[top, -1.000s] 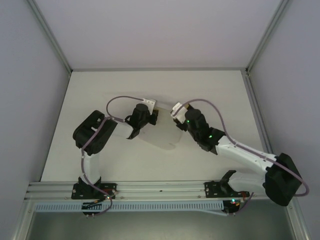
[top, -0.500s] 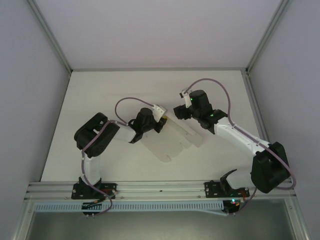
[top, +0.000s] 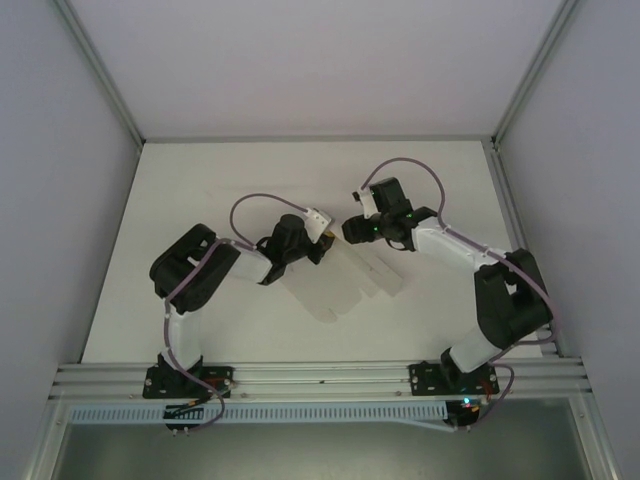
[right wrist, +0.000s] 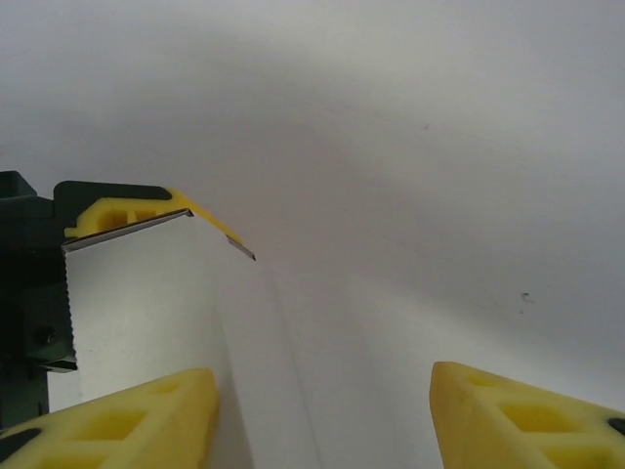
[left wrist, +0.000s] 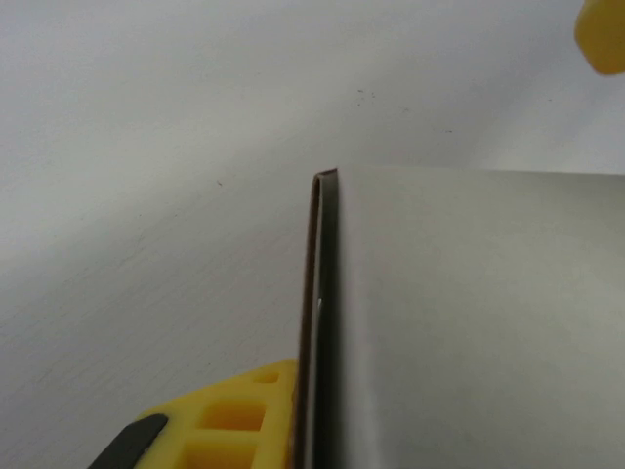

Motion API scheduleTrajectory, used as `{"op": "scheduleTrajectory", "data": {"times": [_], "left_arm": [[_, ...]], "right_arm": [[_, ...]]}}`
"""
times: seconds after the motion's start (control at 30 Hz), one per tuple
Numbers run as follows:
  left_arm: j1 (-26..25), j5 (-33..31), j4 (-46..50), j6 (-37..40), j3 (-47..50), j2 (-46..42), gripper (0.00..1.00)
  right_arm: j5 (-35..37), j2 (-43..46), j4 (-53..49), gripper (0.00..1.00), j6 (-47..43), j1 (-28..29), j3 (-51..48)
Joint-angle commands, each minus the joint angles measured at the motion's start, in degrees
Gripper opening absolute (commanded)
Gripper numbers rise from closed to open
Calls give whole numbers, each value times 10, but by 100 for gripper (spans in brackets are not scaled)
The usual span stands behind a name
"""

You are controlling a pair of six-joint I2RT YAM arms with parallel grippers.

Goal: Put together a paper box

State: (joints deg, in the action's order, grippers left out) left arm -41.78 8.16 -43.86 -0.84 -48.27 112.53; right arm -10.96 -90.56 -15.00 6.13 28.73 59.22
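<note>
Overhead view: the flat paper box [top: 335, 285] lies mid-frame with its upper-left edge pinched by the left gripper [top: 322, 240], while the right gripper [top: 350, 232], spread and empty, hovers just right of that pinch.

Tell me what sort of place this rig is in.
Probably a lab robot test cell: a white table walled by plain panels on an aluminium frame, the left arm and right arm bolted to a rail at its near edge, and a paper box between them.

The table [top: 300, 175] lies open beyond the paper box [top: 335, 288], which seemingly stands tilted mid-table.
</note>
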Motion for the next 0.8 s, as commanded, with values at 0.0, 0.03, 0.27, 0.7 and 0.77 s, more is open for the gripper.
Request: {"op": "scheduleTrajectory", "data": {"times": [0.0,0.03,0.27,0.7,0.77], "left_arm": [[-3,14,-6,9,-11,10,16],[-3,14,-4,9,-12,11,16],[0,10,2,4,-18,15,14],[5,-20,19,-35,-37,13,0],[5,-74,31,-60,-42,4,0]], "right_arm": [[-17,-33,-29,57,10,1,-11],[-13,-38,-32,57,9,1,-18],[52,-73,-44,55,14,21,-60],[110,-101,-94,54,-5,33,-2],[109,-69,-73,56,-6,32,13]]}}
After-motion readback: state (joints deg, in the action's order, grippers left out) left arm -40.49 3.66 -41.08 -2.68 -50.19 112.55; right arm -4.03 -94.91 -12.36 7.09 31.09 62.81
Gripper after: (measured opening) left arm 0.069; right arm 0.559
